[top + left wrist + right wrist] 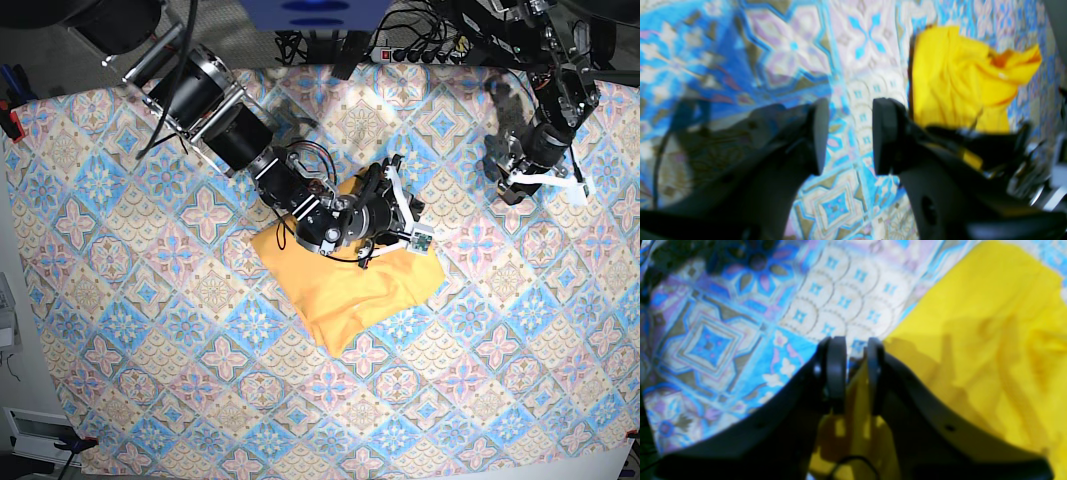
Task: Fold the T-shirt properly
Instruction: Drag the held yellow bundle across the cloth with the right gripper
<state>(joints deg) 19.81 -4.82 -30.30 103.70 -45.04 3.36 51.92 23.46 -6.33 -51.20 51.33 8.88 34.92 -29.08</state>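
Yellow-orange cloth, the T-shirt (345, 285), lies near the middle of the desk (120, 330), a little toward its far edge, on the blue-and-pink tile-patterned tablecloth (480, 380). In the base view it is still spread out in an irregular shape, with parts sticking out over the tablecloth, so I judge the larger folds still to be made. The cloth is not yet neat, either: the left wrist view shows one end bunched and twisted into creases, and the right wrist view shows wrinkles running across the top layer.

The right hand (853, 373) sits over the near part of the shirt. Its fingers stand close together with tablecloth and some yellow cloth showing in the narrow gap between them, so it is only just closing at an edge of the T-shirt, not yet clenched on it. The left hand (848, 136) is well apart from the shirt, toward the near corner of the desk on the arm's own side; its fingers are parted with only tablecloth showing between them, grasping nothing.

What seems left is gripping the edge, making the larger folds, smoothing of the bunched end, and letting go.
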